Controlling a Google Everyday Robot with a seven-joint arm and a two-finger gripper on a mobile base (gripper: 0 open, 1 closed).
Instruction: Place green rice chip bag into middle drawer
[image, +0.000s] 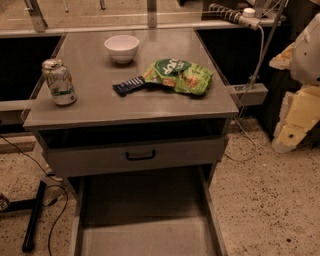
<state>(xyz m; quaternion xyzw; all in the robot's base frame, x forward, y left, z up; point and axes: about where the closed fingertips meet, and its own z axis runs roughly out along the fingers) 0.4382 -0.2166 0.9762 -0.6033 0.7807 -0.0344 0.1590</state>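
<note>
The green rice chip bag (179, 75) lies flat on the grey cabinet top (100, 105), right of centre, with its dark-green logo facing up. The middle drawer (145, 235) is pulled out wide below, showing a plain grey floor and low side walls. Part of my arm (300, 100), white and cream coloured, shows at the right edge, beside the cabinet and well right of the bag. My gripper itself is in view.
A small dark-blue striped wrapper (128, 85) touches the bag's left end. A white bowl (122, 48) stands at the back, a drink can (59, 82) at the left. A closed drawer front with a black handle (140, 155) sits above the open drawer. Cables (50, 200) lie on the floor at left.
</note>
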